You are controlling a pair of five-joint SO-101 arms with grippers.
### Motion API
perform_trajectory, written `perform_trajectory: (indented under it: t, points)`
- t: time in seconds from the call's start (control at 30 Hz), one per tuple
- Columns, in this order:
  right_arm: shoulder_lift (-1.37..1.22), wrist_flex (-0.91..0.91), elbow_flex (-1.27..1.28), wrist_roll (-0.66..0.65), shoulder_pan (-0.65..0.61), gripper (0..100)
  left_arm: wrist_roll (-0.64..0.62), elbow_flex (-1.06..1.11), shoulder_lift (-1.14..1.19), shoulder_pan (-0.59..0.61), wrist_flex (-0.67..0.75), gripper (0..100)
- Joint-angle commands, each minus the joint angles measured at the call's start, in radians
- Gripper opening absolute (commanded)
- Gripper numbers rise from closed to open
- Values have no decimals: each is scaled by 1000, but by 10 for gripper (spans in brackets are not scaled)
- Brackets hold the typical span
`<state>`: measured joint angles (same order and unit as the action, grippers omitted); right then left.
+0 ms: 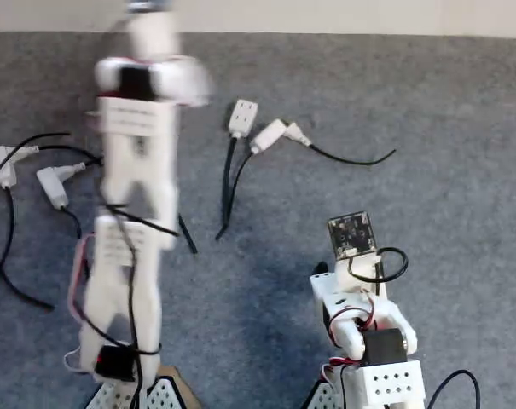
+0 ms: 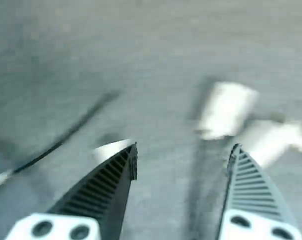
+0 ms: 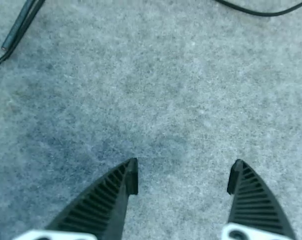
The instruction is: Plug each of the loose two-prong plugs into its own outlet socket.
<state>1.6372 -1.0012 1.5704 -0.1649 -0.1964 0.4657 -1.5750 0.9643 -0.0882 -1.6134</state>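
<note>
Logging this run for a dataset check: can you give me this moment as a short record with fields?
surface: grey felt-like table cover
left end effector: open, empty
right end effector: open, empty, over bare cover
centre: white box-shaped plastic connector beside white elongated plastic connector, both on black cables
high view's left edge: white angled plastic connector, loose

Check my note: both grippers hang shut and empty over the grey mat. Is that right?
Not shut: both are open. The left wrist view shows the left gripper with its jaws spread wide, and the right wrist view shows the same for the right gripper. Both are empty over the grey mat, as noted.
</note>
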Motion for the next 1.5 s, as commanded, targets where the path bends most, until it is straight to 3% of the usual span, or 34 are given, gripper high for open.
perform_trajectory:
  t: [0.0,0.2,0.33,0.57,0.77,0.83,1.03,1.3,1.37,1.47]
  points:
    - [4,16,-2,-11,7,282,-12,148,-8,-74,183,291]
    - [4,15,-4,-11,7,282,-12,565,-8,-74,529,291]
    - [4,15,-4,-11,7,282,-12,677,-8,-51,658,291]
    - [4,-8,-4,-11,-39,282,-12,746,15,-38,704,274]
    - [4,-8,-4,-11,-41,282,-12,667,139,-42,703,20]
    - [4,-8,-4,-11,-41,282,-12,631,168,-42,701,14]
    - [4,-8,-4,-11,-41,282,-11,461,180,-35,493,5]
    - [4,-7,-4,-11,-41,282,-5,-113,174,-35,-60,5]
    - [4,-7,-4,-11,-41,282,32,-62,101,-42,-158,5]
    - [4,-7,-2,-11,-41,282,48,139,-62,-15,-173,4]
